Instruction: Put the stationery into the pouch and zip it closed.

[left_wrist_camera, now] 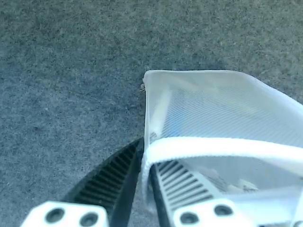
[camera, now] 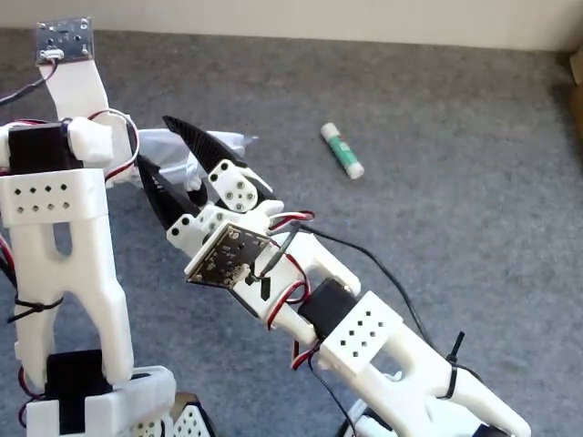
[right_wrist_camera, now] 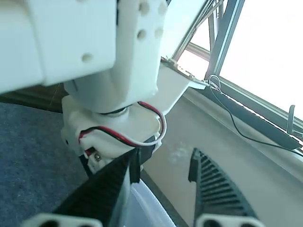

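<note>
A white mesh pouch (left_wrist_camera: 213,109) is held up by its rim, with my left gripper (left_wrist_camera: 144,153) shut on that rim. In the high view the pouch (camera: 175,148) shows at the left, beside the left arm's wrist. My right gripper (camera: 151,138) stands open there, its black fingers (camera: 205,144) spread on either side of the pouch. In the right wrist view the right gripper (right_wrist_camera: 165,158) gapes just in front of the left arm's wrist (right_wrist_camera: 113,118). A glue stick (camera: 342,151), white with a green label, lies on the grey carpet well to the right of the pouch.
The left arm's white upright link (camera: 59,228) stands along the left edge. The right arm (camera: 364,337) crosses from the lower right. Grey carpet (camera: 455,228) lies open to the right and behind the glue stick.
</note>
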You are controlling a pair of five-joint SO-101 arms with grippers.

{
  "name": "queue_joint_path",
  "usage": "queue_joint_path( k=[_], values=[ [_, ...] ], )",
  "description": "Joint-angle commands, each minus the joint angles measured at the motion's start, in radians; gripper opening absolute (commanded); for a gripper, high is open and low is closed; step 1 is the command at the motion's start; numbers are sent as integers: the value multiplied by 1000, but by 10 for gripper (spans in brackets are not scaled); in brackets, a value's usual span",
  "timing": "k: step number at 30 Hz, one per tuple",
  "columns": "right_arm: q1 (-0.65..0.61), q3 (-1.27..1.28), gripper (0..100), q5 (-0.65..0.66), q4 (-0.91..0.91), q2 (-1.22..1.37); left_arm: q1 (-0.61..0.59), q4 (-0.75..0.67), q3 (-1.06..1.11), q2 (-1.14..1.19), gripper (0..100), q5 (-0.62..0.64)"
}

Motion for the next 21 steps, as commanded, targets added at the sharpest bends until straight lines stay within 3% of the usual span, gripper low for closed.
queue_joint_path(
  k=[1, 9, 16, 21],
  values=[
    [-7, -71, 159, 12, 5, -15, -4, -40, 47, 2, 7, 11],
    [101, -94, 159, 9, 70, -10, -4, -40, 45, 2, 7, 11],
    [249, -367, 159, -270, 380, -4, -4, -40, 45, 2, 7, 11],
    [349, -503, 159, -307, 513, -4, -4, -40, 45, 2, 7, 11]
  ],
)
